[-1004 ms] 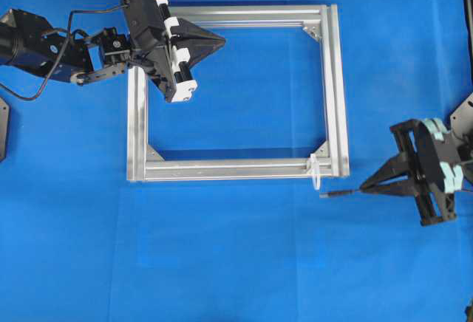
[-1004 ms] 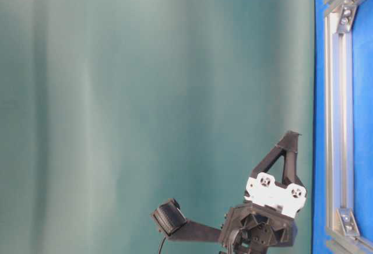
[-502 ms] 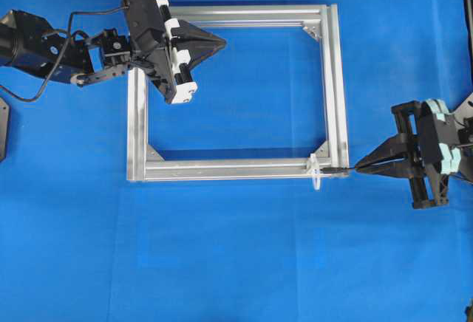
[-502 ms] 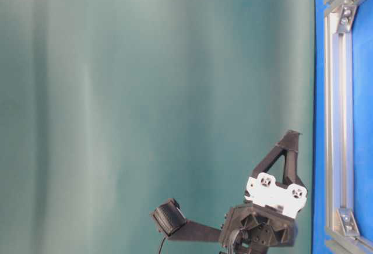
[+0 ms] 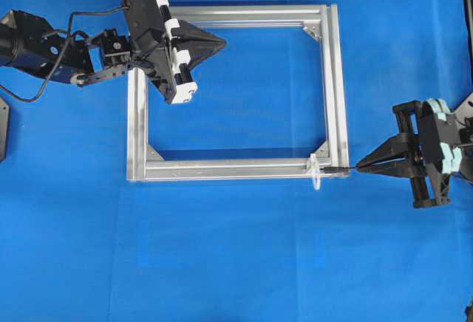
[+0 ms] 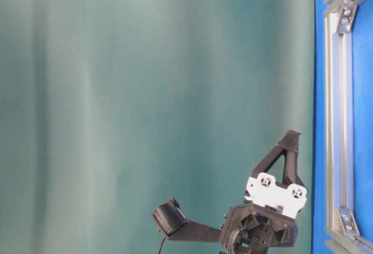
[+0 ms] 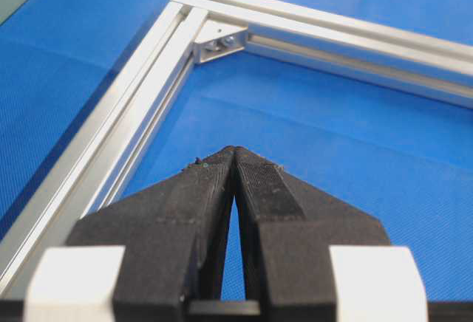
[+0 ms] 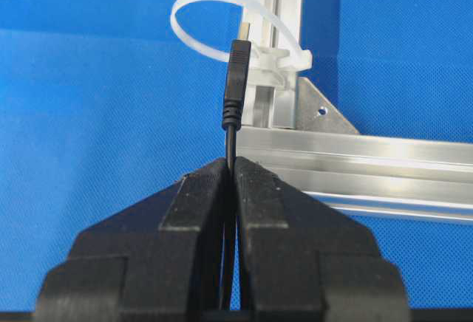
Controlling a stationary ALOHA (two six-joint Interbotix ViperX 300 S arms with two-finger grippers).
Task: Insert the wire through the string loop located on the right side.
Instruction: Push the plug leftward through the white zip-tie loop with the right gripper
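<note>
At the lower right corner of the silver frame (image 5: 236, 93), overhead view, the wire (image 5: 341, 168) shows as a short dark plug w/ a thin black lead running right into the right pincer (image 5: 363, 166). Plug tip sits just beside the string loop (image 5: 315, 172), a small whitish ring standing across the frame's lower bar near that corner. Whether the tip is already inside the ring cannot be told from overhead.

Right wrist view: plug of the wire (image 8: 235, 82) stands upright at frame centre, metal tip at the level of the string loop (image 8: 222, 23), which arcs to the upper left of a silver corner bracket (image 8: 321, 115). Tip overlaps the loop's band in this view; front/behind relation not clear.

Right pincer (image 8: 230, 170): closed on the lead just below the plug, finger faces pressed against the cable. Overhead it lies at mid right of frame, pointing left toward the frame corner.

Left pincer (image 5: 219, 40): upper left of overhead view, above the frame's upper left corner area, pointing right. In the left wrist view the left pincer (image 7: 234, 152) has fingertips meeting, nothing between them; a narrow gap shows only nearer the base.

Frame rests flat on the blue worktop (image 5: 236, 263).
</note>
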